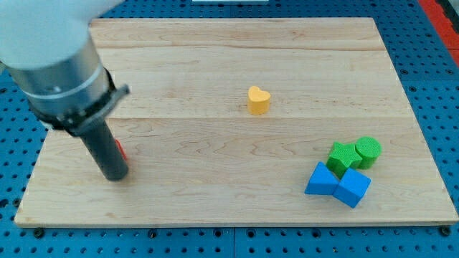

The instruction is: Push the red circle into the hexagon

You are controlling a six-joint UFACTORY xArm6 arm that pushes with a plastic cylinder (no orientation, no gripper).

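Two blue blocks (337,184) lie lowest on the board, at the view's right.
You see two green blocks (354,153) touching just above them, and a yellow heart (259,99) alone near the middle. My tip (115,174) stands at the left, the rod leaning; a red sliver (121,151) shows beside the rod, mostly hidden. The wooden board (215,208) lies on blue pegboard (14,158).

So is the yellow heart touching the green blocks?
No, the yellow heart sits alone mid-board, well apart from the green blocks at the view's lower right.
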